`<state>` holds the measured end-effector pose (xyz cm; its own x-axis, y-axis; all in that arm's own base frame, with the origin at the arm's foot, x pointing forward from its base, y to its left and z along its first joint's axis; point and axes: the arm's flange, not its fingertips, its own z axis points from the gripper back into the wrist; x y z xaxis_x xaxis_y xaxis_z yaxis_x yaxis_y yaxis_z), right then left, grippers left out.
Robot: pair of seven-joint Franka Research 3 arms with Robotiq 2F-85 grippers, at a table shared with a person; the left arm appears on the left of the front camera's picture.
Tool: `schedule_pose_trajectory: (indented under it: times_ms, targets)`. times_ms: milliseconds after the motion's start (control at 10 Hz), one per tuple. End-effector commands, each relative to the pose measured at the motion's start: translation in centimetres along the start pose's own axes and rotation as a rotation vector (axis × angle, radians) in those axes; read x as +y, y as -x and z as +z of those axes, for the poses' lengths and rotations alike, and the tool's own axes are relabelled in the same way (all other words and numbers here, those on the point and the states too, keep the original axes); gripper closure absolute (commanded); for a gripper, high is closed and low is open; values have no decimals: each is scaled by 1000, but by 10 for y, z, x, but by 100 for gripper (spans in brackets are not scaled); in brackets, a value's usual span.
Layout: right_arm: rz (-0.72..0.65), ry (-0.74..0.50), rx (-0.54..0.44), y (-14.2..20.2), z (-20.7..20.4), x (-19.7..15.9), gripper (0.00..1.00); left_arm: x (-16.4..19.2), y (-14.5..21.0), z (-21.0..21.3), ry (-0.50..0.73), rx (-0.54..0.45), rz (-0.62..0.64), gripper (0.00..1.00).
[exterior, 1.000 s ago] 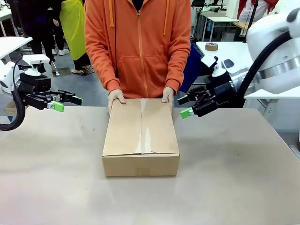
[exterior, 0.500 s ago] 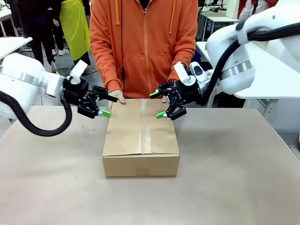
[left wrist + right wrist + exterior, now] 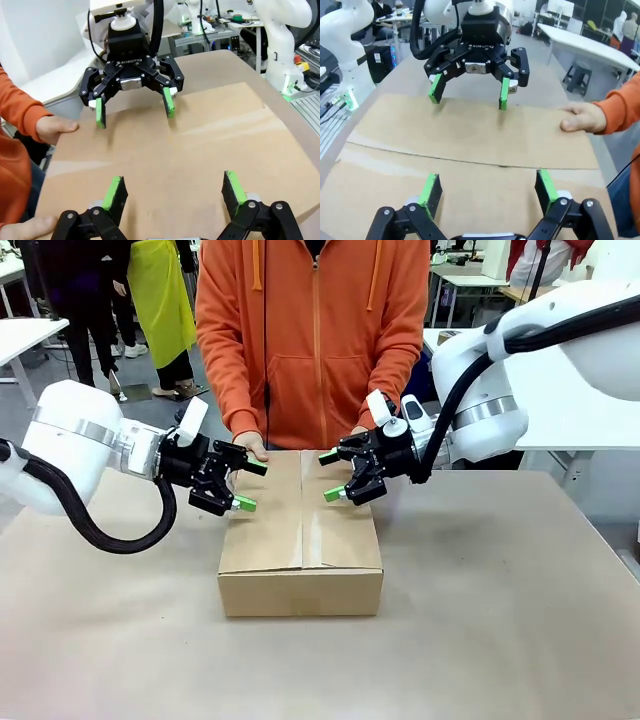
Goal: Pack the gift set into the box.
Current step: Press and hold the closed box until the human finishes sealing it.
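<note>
- Hovering at the left edge of the box, the left claw points toward the right claw. Its fingers are spread wide with nothing between them.
- The right claw is likewise wide and empty, facing the left one across the far half of the box.
- The box lies below and between the two claws, on the table. Its flaps are shut, and the seam runs down the middle of its top.
- From the left wrist, the left claw has the cardboard top stretching ahead of its green pads. The right claw is straight ahead with its tips low over the cardboard — whether they touch it cannot be told.
- From the right wrist, the right claw sits over the near flap. The left claw stands opposite, at the edge of the far flap.
- A person in an orange hoodie stands behind both claws. One hand rests on the far edge of the box, just behind the left claw. The other hand lies on the same edge — just beside a finger of the right claw.
</note>
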<state>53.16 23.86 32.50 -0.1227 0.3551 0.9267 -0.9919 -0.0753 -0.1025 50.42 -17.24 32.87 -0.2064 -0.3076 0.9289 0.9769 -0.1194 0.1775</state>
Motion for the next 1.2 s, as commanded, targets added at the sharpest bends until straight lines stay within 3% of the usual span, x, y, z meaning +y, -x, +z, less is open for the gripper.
schedule_pose_trajectory:
  times_ms: [0,200,300,600,700,1100]
  targets:
    - [-58,-65,62,4,1,-4,0,-4,4,-14,14,28,19,0]
    - [-152,-76,87,18,7,-6,0,4,10,-14,-5,77,56,0]
    - [-208,-23,147,27,9,-7,0,5,12,-15,-19,99,74,0]
    - [-224,-50,167,36,-2,-11,0,8,16,-14,-12,104,168,0]
    - [-189,-49,81,19,6,-1,0,4,12,-11,-23,71,100,0]
    - [-189,-49,81,19,6,-1,0,4,12,-11,-23,71,100,0]
